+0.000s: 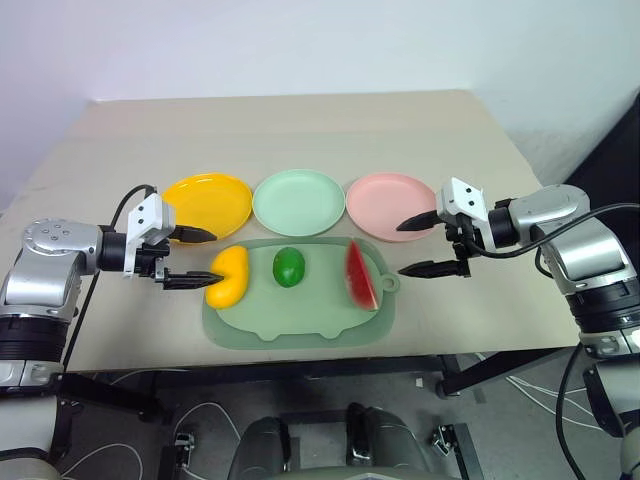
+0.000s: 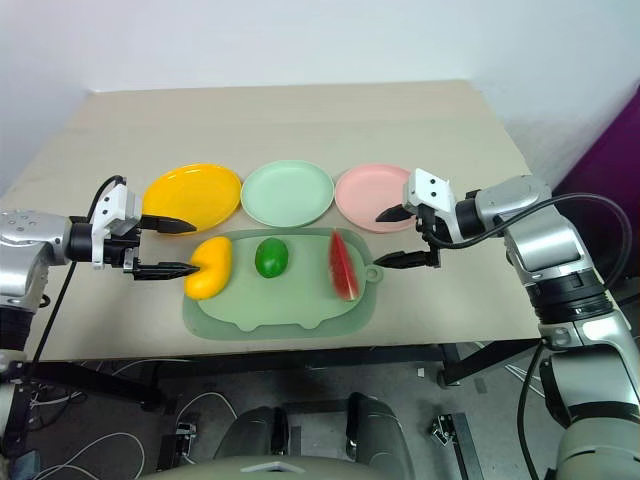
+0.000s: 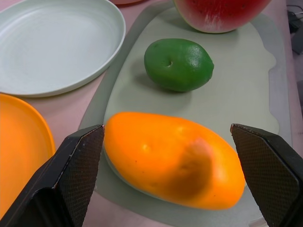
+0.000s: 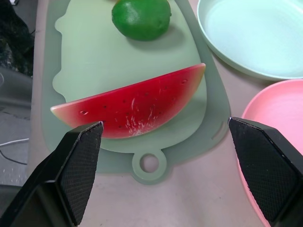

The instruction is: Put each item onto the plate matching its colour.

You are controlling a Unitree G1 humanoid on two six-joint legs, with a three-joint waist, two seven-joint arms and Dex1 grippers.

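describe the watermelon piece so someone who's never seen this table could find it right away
On the beige table a pale-green mat lies in front of three plates. The watermelon wedge sits at the mat's right end, nearest the pink plate. It is the only red item, with a green rind.

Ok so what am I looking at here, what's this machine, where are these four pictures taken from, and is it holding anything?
It is a two-armed robot at a table. Two pictures come from its head, two from its wrists. A yellow plate, green plate and pink plate sit behind a pale-green mat. The mat carries a yellow fruit, a green fruit and a watermelon wedge. The left gripper and right gripper are both open and hold nothing.
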